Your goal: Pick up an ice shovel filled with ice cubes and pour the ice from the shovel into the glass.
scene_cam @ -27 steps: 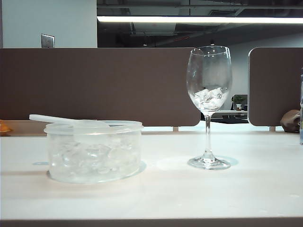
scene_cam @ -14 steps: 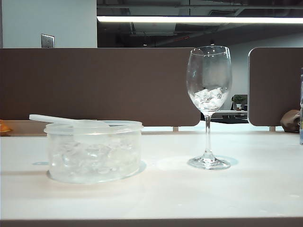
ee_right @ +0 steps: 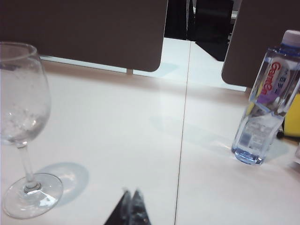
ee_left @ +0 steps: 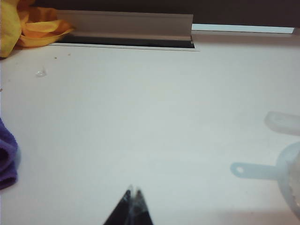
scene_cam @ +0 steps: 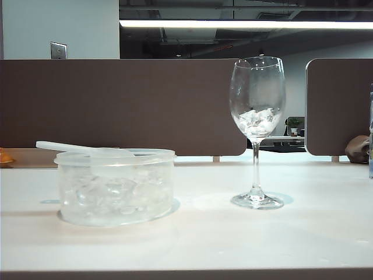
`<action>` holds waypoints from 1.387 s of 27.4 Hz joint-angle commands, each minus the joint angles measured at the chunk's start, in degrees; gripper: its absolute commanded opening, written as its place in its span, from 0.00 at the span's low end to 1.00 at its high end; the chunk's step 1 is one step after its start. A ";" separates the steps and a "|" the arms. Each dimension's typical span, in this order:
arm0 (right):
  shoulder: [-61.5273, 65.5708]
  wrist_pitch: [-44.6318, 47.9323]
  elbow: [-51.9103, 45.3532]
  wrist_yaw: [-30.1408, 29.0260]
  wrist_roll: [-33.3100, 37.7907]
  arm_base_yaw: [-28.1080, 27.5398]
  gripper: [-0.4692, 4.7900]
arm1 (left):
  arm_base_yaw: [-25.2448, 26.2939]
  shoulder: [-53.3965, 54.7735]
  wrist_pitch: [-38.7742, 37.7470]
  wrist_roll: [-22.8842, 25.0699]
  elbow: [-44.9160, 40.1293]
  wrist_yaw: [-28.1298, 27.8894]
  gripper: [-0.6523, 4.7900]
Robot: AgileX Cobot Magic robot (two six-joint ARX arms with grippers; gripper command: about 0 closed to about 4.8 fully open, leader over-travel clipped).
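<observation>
The ice shovel (scene_cam: 87,149) lies flat across the rim of a round clear tub (scene_cam: 116,189) full of ice, its handle (ee_left: 253,169) sticking out past the tub. To the right of the tub stands the glass (scene_cam: 257,111), upright, with ice cubes (scene_cam: 257,121) low in its bowl. Neither gripper shows in the exterior view. My left gripper (ee_left: 133,191) hangs shut and empty over bare table, apart from the shovel handle. My right gripper (ee_right: 131,192) is shut and empty too, well above the table, to the right of the glass.
A water bottle (ee_right: 265,103) stands on the table on the far side of the right gripper from the glass. A yellow cloth (ee_left: 28,23), a purple cloth (ee_left: 7,159) and a small ice chip (ee_left: 41,72) lie near the left gripper. Brown partition panels (scene_cam: 116,105) back the table.
</observation>
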 commanded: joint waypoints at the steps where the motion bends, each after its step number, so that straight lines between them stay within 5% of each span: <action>1: 0.09 2.25 -1.79 0.46 -0.15 -0.02 0.09 | 0.09 0.04 -0.48 0.28 0.02 -0.13 0.11; 16: 0.07 -0.81 -7.96 6.12 0.15 0.00 0.09 | 0.09 0.04 -0.48 0.28 0.02 -0.15 0.11; 22: 0.07 -0.66 -7.96 6.03 0.13 -0.33 0.09 | 0.09 0.04 -0.48 0.26 0.02 -0.13 0.11; 29: 0.07 -0.76 -7.96 4.28 0.72 -6.99 0.09 | 0.09 0.04 -0.48 0.26 0.02 -0.15 0.11; 38: 0.07 -0.76 -7.96 4.11 0.72 -7.13 0.09 | 0.09 0.04 -0.48 0.26 0.02 -0.13 0.11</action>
